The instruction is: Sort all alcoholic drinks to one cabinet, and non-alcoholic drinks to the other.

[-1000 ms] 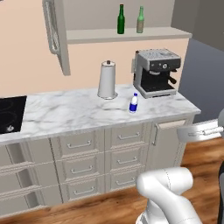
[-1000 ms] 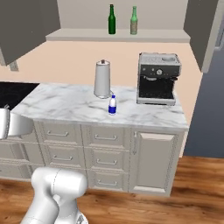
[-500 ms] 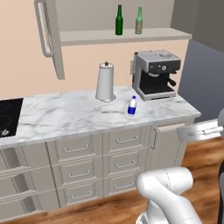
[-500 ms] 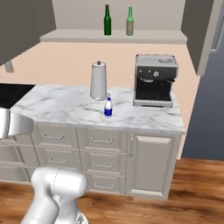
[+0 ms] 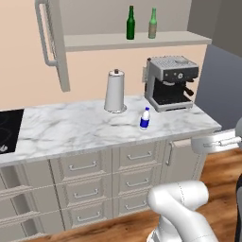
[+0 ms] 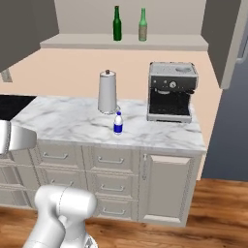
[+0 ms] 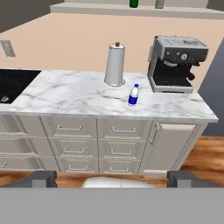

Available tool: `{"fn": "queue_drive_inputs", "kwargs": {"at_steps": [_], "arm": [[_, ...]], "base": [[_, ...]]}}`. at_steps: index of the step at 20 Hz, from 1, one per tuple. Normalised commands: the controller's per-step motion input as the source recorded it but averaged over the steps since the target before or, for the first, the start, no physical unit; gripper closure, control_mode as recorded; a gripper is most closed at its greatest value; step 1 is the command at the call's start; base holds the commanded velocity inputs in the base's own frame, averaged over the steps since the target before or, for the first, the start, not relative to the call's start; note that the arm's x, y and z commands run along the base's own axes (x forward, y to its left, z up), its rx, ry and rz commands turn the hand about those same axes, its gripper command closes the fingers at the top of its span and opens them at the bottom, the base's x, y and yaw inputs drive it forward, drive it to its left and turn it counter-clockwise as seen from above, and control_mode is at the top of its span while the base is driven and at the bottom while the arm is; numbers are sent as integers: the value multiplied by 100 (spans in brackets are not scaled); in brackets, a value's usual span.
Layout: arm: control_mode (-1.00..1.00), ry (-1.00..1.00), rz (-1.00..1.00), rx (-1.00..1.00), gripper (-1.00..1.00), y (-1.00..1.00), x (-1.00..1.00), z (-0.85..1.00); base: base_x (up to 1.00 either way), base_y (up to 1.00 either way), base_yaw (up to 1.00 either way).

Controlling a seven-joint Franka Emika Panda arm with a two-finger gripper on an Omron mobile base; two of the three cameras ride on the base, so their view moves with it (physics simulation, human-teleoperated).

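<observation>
Since the earlier pictures your whole view has slid and the counter now looms larger: that is the base driving in, not the things moving.

You are on the approach, nothing picked yet. The blue-labelled bottle, white and stubby with a blue cap, stands upright on the marble, ahead of your gripper and a little to its right, well apart from it. The fingertips stand wide apart at the bottom of the hand view and hold nothing.

Beyond the bottle and left sits the paper-towel roll; beyond and right, the coffee machine. High above on the open shelf stand the dark green bottle and the paler green bottle, side by side, far out of reach.

Your next move, I judge: close in and bring the open jaws level around the stubby bottle's body.
</observation>
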Motion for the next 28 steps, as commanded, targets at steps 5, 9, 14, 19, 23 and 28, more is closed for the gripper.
{"fn": "queue_drive_inputs", "kwargs": {"at_steps": [5,9,14,19,23,28], "arm": [[100,0,0,0,-100,0,0,0],[100,0,0,0,-100,0,0,0],[100,0,0,0,-100,0,0,0],[100,0,0,0,-100,0,0,0],[100,0,0,0,-100,0,0,0],[-100,1,-1,1,-100,-8,0,-5]], "base": [[44,-16,0],[43,-16,0],[34,-18,0],[24,-20,0],[8,-21,0],[0,-13,-1]]}}
